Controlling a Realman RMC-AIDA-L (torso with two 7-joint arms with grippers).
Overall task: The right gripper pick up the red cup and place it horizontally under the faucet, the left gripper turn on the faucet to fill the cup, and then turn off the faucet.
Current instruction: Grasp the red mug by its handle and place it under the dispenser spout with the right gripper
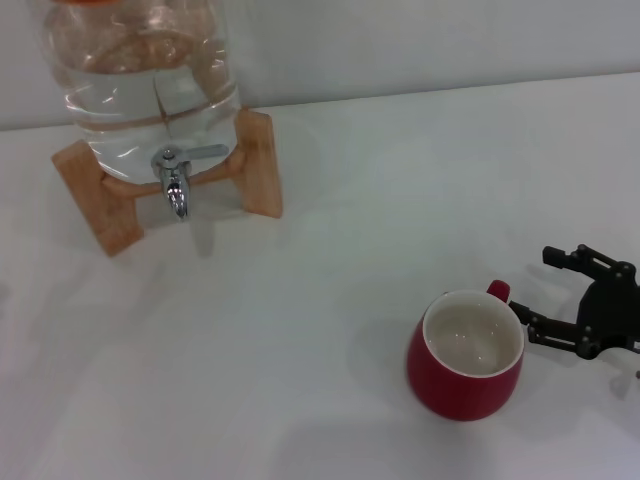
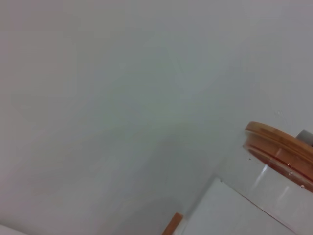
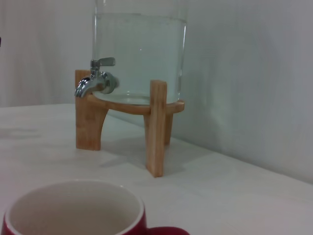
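1. Far on my left, a clear glass water jar sits in a light wooden stand on the white surface; my left wrist view catches the jar's orange-brown lid and some of its clear glass against a pale wall.
2. The faucet juts from the jar's front between the stand's legs, its flat lever pointing to the right and its spout turned down, with nothing beneath it.
3. My left gripper is not in any view, so I cannot tell how its jaws stand.
4. Well to the right and nearer to me, the red cup stands upright on the surface, white inside showing, its small handle turned toward my right side.
5. My right gripper lies just beside the cup at the handle, jaws spread apart and grasping nothing.
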